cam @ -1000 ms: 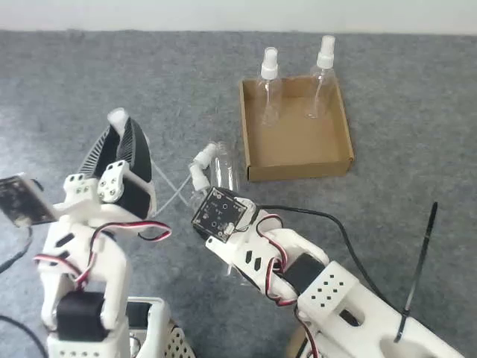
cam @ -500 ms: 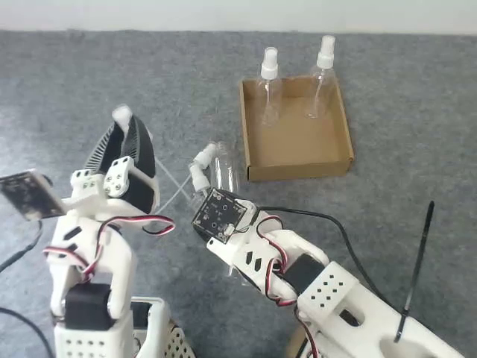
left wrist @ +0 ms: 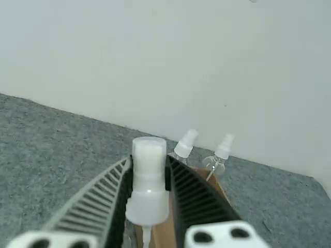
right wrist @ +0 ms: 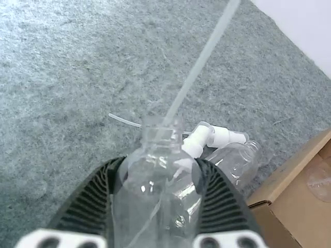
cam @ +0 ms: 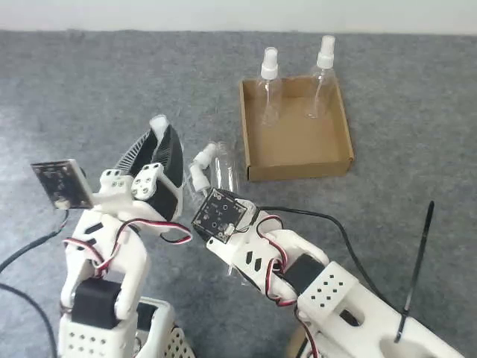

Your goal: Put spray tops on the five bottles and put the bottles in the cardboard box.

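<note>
My left gripper (left wrist: 149,166) is shut on a white spray top (left wrist: 149,178), seen from above as a white cap (cam: 158,122) between black fingers. Its thin dip tube (right wrist: 201,51) slants down to the open neck of a clear bottle (right wrist: 159,170). My right gripper (right wrist: 159,166) is shut on that bottle and holds it at a slant. The cardboard box (cam: 339,153) stands behind, with two capped bottles (cam: 270,89) (cam: 323,74) upright in it. Another clear bottle (cam: 224,168) lies on the carpet beside the box, with loose spray tops (right wrist: 204,137) next to it.
Grey carpet covers the table. A black cable (cam: 320,215) trails from the right arm, and a black cable tie (cam: 417,261) sticks up from that arm. A loose tube (right wrist: 124,120) lies on the carpet near the lying bottle. A white wall rises behind the box.
My left gripper has swung to the right with the spray top, moving toward the bottle held by the right gripper. The right arm has stayed put.
</note>
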Motion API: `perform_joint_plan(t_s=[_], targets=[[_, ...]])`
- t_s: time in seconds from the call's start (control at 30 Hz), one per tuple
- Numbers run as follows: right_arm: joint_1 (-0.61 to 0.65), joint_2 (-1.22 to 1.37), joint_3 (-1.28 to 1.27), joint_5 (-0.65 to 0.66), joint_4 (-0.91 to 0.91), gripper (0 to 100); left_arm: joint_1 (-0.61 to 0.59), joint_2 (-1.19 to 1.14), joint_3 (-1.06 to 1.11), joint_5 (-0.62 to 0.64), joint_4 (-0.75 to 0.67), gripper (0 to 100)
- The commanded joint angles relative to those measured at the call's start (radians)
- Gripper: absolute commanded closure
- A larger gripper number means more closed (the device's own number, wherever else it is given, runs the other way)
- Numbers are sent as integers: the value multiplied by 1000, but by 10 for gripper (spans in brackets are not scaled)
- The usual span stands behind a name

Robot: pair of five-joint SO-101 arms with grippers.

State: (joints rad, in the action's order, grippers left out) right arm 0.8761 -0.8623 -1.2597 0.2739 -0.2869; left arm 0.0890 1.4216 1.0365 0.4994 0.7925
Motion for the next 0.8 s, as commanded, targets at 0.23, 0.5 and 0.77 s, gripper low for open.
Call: perform_joint_plan(t_s=[0.23,0.5,0.77], targets=[[7,-119,-129,-12,341,993,18,11,-15,-15,46,989],[-53,-318,-227,-58,435,993,20,11,-16,-41,74,989],[-101,-380,-224,-176,343,993,170,9,8,-133,81,989]])
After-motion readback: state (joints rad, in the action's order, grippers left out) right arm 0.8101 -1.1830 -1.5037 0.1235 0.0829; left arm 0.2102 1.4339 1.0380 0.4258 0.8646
